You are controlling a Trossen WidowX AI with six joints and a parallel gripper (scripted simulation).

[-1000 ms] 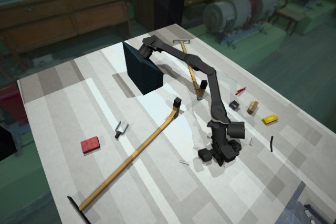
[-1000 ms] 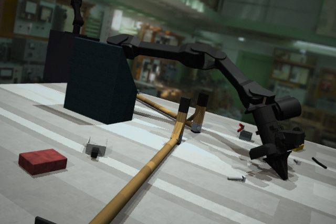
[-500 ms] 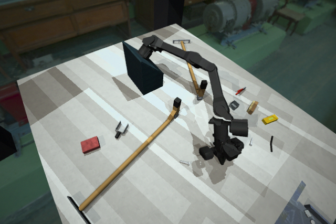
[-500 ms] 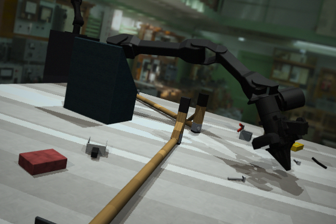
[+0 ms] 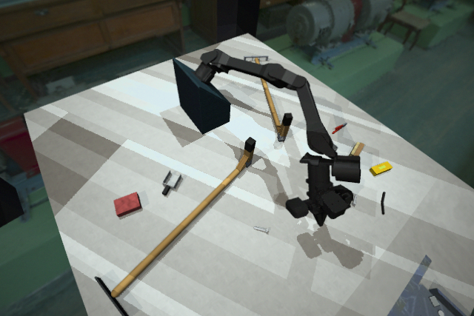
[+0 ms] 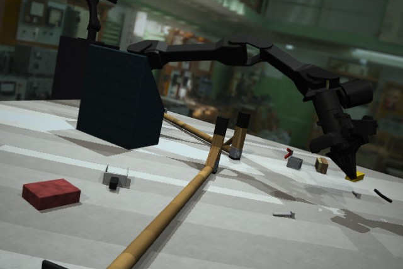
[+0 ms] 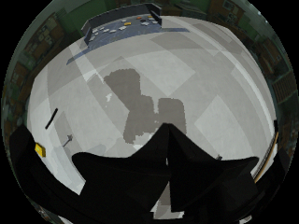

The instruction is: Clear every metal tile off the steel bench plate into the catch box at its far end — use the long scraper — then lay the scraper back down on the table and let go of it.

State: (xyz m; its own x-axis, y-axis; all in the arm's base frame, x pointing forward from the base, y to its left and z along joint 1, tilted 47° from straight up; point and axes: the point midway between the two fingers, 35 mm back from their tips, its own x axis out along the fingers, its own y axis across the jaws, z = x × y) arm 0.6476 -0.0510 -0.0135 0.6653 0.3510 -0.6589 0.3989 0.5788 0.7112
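My gripper (image 5: pixel 321 222) (image 6: pixel 353 176) (image 7: pixel 166 127) is shut and empty, pointing down above the table. A long wooden tool (image 5: pixel 191 217) (image 6: pixel 182 201) with a flat black blade (image 5: pixel 105 289) (image 6: pixel 51 264) lies left of it in the top view; its bent, black-tipped grip end stands up. A second wooden tool (image 5: pixel 269 100) (image 6: pixel 192 129) with an open frame head (image 5: pixel 252 56) lies farther back. The blue-grey steel plate (image 5: pixel 404 297) lies beyond my fingers in the wrist view, with dark walls (image 7: pixel 121 12) and several pale and orange tiles (image 7: pixel 127 23) on it. I cannot make out the catch box.
A dark blue slanted block (image 5: pixel 202 106) (image 6: pixel 113 96) stands by the arm's base. A red block (image 5: pixel 127 204) (image 6: pixel 50 194) and a small bracket (image 5: pixel 172 180) lie left. A bolt (image 5: pixel 261 229) (image 6: pixel 283 214), yellow block (image 5: pixel 381 168) (image 7: pixel 40 149) and black rod (image 5: pixel 382 203) (image 7: pixel 51 119) lie around the gripper.
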